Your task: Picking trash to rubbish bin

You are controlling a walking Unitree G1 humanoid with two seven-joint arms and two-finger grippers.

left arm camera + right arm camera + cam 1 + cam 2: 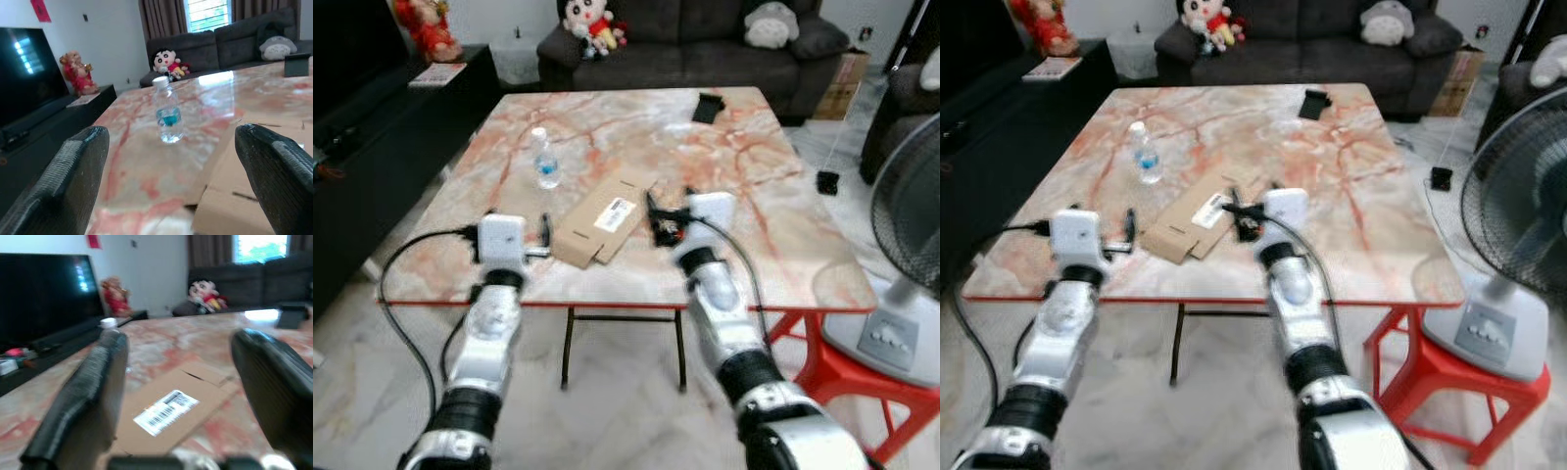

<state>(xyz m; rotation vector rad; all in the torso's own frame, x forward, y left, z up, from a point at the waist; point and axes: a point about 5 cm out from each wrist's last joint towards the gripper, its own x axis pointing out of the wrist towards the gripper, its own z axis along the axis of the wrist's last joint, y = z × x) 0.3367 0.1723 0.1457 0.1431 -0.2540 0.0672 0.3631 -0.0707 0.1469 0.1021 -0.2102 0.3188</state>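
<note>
Evidently a pick-up is being prepared: the flattened cardboard box (607, 217) lies on the marble table (783, 245), with the right gripper (658, 217) held spread above its right end, while the left gripper (544, 235), likewise spread, faces the water bottle (544, 160).

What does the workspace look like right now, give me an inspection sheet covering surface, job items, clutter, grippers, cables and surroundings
Surface: marble-pattern table, red edge.
Job's things: flattened cardboard box with barcode label, lying near the front edge; plastic water bottle upright behind it. Rubbish bin: nothing seen.
Clutter: small black object at the table's far side.
Grippers: left gripper open, low over the front edge, facing the bottle; right gripper open, at the box's right end.
Cables: black cable looping from the left wrist.
Surroundings: dark sofa with plush toys, TV, fan, red stool.
</note>
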